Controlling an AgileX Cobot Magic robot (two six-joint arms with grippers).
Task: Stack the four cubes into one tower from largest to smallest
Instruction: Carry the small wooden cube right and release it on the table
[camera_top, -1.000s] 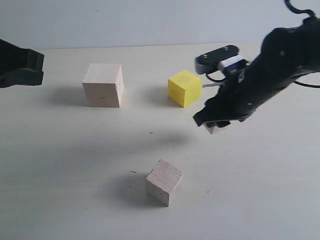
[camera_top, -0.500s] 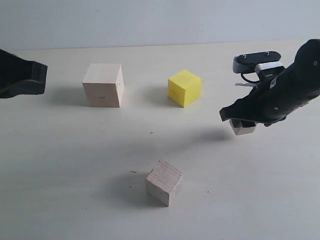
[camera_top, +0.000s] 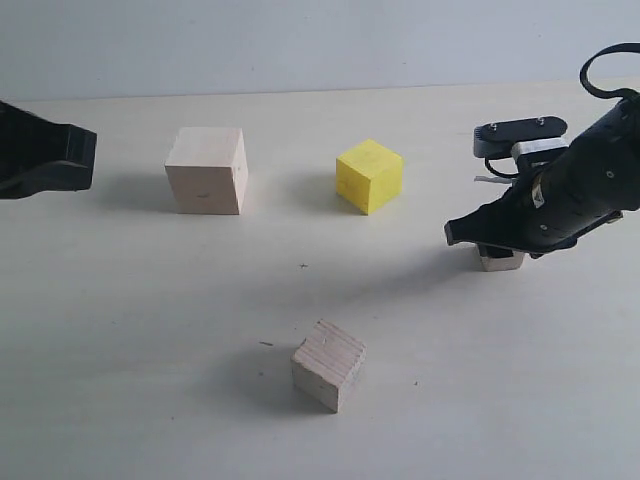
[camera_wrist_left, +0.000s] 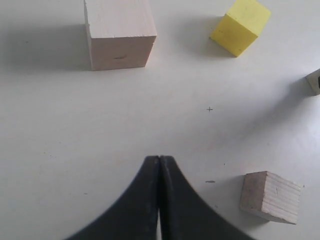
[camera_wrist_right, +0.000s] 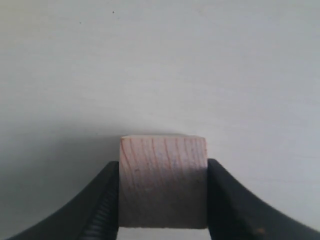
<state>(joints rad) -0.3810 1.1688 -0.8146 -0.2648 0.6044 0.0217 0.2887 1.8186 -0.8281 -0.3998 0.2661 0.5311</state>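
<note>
Four cubes lie apart on the pale table. The large wood cube (camera_top: 205, 170) (camera_wrist_left: 120, 32) stands at the back left, with the yellow cube (camera_top: 369, 175) (camera_wrist_left: 240, 26) to its right. The medium grained cube (camera_top: 328, 364) (camera_wrist_left: 271, 196) sits near the front. My right gripper (camera_top: 500, 255) (camera_wrist_right: 163, 170) is shut on the small wood cube (camera_top: 501, 261) (camera_wrist_right: 163, 180) at the right, low at the table surface; whether it touches, I cannot tell. At the far left my left gripper (camera_top: 60, 155) (camera_wrist_left: 160, 159) is shut and holds nothing.
The table (camera_top: 150, 330) is pale and plain, with its back edge (camera_top: 300, 93) against a light wall. A cable loops above the right arm (camera_top: 590, 180). Small dark specks (camera_top: 303, 266) mark the surface between the cubes.
The right gripper has carried the small cube to the right, away from the yellow cube, and lowered it to the table. The left gripper has barely shifted.
</note>
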